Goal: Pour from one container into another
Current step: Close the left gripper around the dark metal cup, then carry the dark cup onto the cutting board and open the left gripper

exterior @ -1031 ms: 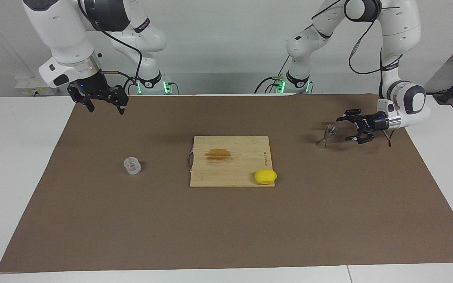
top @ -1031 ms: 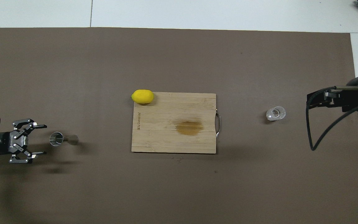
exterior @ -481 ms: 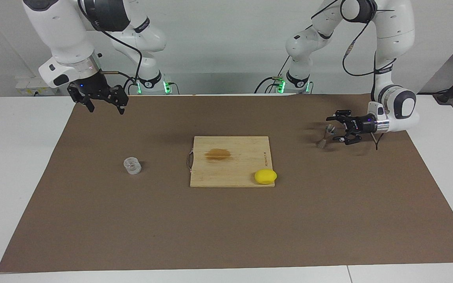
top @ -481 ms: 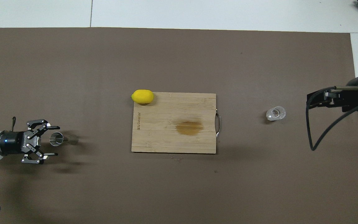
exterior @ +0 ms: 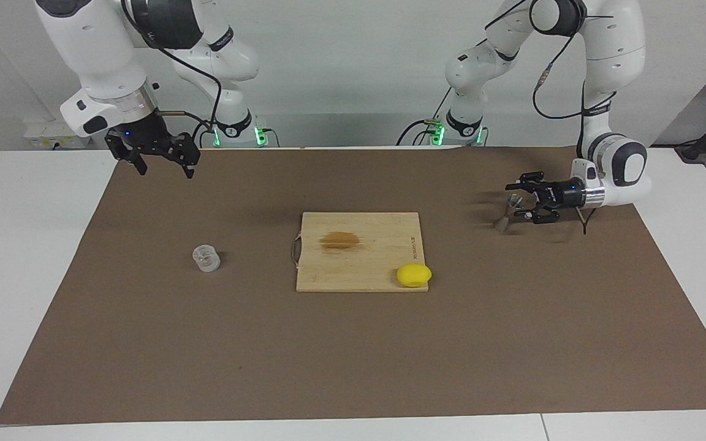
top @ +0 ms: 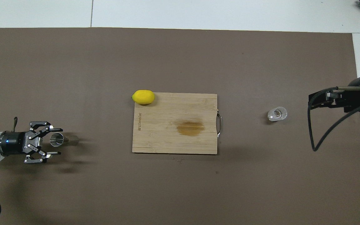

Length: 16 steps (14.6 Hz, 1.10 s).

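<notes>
The silvery hourglass jigger [exterior: 505,215] stands on the brown mat toward the left arm's end; it also shows in the overhead view [top: 57,139]. My left gripper [exterior: 520,199] lies level just above the mat, open, with one finger on each side of the jigger's upper cone [top: 59,141]. I cannot tell if the fingers touch it. The clear ridged glass cup [exterior: 206,258] stands on the mat toward the right arm's end [top: 277,113]. My right gripper [exterior: 165,169] [top: 316,100] is open and empty, raised over the mat's edge, apart from the cup.
A wooden cutting board [exterior: 383,251] with a brown stain and a metal handle lies mid-mat [top: 155,137]. A yellow lemon [exterior: 413,275] sits at the board's corner farthest from the robots, toward the left arm's end [top: 143,97].
My left gripper has slid along the mat to the jigger, so its open fingers now flank the upper cone. The right arm has waited in place.
</notes>
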Each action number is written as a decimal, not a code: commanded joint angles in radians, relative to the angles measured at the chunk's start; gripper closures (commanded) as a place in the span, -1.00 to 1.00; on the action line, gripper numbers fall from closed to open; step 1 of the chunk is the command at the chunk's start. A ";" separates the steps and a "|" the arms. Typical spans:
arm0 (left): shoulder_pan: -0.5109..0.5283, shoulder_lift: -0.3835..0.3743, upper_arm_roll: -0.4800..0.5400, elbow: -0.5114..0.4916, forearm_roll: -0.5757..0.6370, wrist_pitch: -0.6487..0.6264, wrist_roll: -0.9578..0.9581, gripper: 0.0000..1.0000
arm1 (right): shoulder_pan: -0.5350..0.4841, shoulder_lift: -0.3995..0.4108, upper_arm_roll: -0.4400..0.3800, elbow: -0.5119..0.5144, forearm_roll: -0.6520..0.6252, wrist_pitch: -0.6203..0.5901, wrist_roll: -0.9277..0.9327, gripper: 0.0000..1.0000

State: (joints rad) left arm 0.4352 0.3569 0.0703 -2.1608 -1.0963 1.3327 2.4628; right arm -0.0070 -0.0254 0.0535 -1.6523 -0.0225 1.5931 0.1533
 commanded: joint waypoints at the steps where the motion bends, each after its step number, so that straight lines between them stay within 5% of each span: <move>1: -0.001 -0.023 0.014 -0.027 -0.019 -0.013 0.021 -0.49 | -0.013 -0.013 0.003 -0.021 0.019 0.016 -0.006 -1.00; 6: 0.007 -0.023 0.017 -0.025 -0.019 -0.015 0.021 -0.48 | -0.013 -0.013 0.003 -0.021 0.019 0.016 -0.006 -1.00; 16: 0.013 -0.023 0.022 -0.019 -0.019 -0.001 0.016 0.35 | -0.013 -0.013 0.003 -0.021 0.019 0.016 -0.006 -1.00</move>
State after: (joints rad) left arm 0.4407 0.3545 0.0882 -2.1609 -1.0988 1.3293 2.4639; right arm -0.0070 -0.0254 0.0535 -1.6523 -0.0225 1.5931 0.1533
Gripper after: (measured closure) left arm 0.498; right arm 0.000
